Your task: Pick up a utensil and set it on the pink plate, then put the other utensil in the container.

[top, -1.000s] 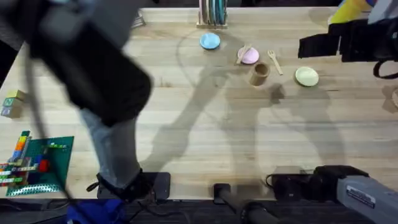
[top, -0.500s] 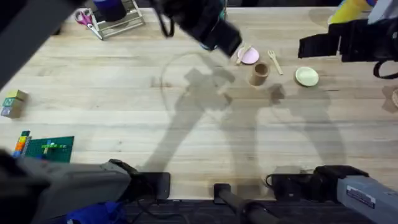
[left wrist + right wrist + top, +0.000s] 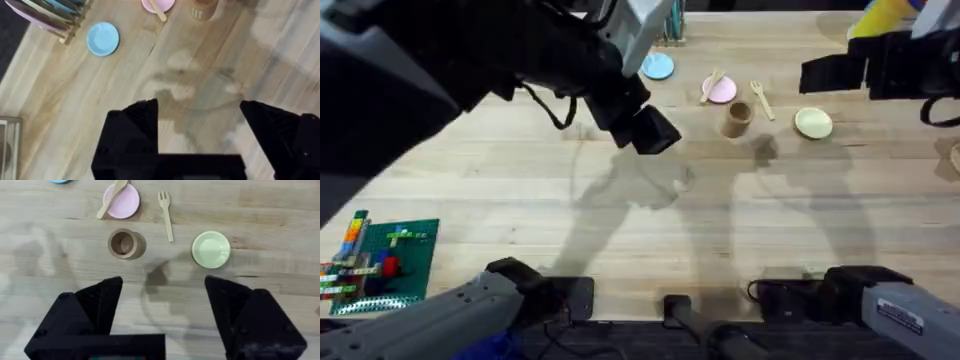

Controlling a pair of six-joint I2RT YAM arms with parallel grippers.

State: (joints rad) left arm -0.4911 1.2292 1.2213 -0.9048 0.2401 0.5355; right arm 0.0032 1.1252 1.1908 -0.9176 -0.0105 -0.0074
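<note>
Wooden spoon [image 3: 112, 199] rests on pink plate [image 3: 125, 202]; fork [image 3: 166, 215] lies beside tan cup [image 3: 124, 243].

Left gripper [image 3: 199, 131] hangs wide open over bare tabletop [image 3: 210, 70]. Past it: light-blue plate [image 3: 103, 38] beside a dish rack [image 3: 50, 15], wooden spoon [image 3: 158, 9] across the pink plate [image 3: 156, 4], tan cup [image 3: 202, 8] alongside.

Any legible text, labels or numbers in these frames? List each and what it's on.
None can be read.
White label on the right arm's base: dark print, too blurred to read.
Mark on the side of the container: too blurred to tell if it is lettering.
Plates, spoon and fork: no print visible.
</note>
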